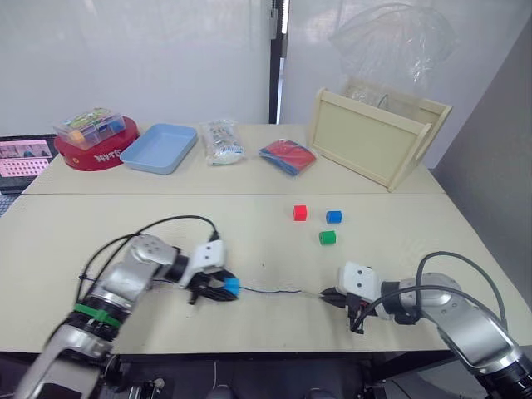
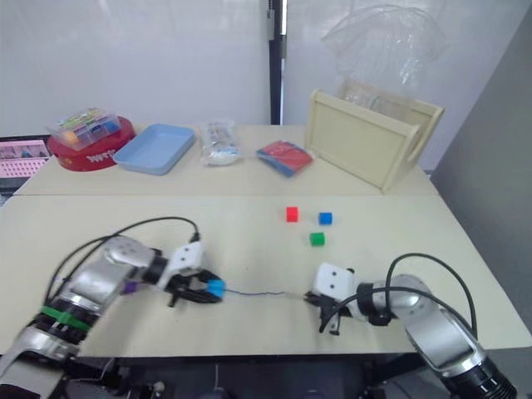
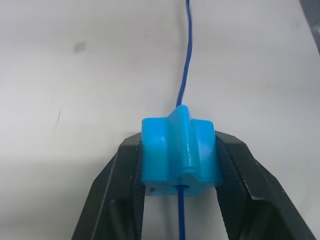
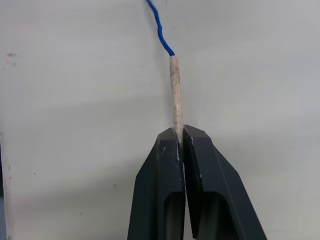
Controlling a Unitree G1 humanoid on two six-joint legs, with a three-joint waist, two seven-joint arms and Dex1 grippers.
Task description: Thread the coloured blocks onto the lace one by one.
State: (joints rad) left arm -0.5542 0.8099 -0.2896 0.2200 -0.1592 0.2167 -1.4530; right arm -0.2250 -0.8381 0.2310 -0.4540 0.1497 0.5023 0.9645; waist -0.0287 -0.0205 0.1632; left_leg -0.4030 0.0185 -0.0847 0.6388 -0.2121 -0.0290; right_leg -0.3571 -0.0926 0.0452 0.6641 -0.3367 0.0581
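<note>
Lace (image 1: 270,290) runs along the near part of the table (image 1: 249,241), from the left gripper (image 1: 214,287) rightward to the right gripper (image 1: 331,296). Its cord passes through a cyan block (image 3: 180,156), which the left gripper clamps between its two black fingers (image 3: 117,192). The right gripper's fingers are pressed together on the lace's stiff pale tip (image 4: 175,92), with the blue cord leading off from the tip's far end.

A purple block (image 2: 129,288) peeks out beside the left arm. Farther off and to the right, three blocks sit loose on the table, apart from each other: red (image 1: 300,213), blue (image 1: 333,217) and, nearer, green (image 1: 327,238).

The table is pale beige, with a seam running left to right across it. Beyond the seam, from left to right, stand a red dish (image 1: 96,151) with a clear box (image 1: 89,126) of coloured pieces on it, a light blue tray (image 1: 160,148), a clear packet (image 1: 221,141), a red and blue bundle (image 1: 288,156) and a pale wooden crate (image 1: 376,137) with a clear plastic bag (image 1: 392,37) over it. A screen (image 1: 23,160) shows at the far left edge. White walls stand behind, split by a dark vertical strip (image 1: 276,58).
</note>
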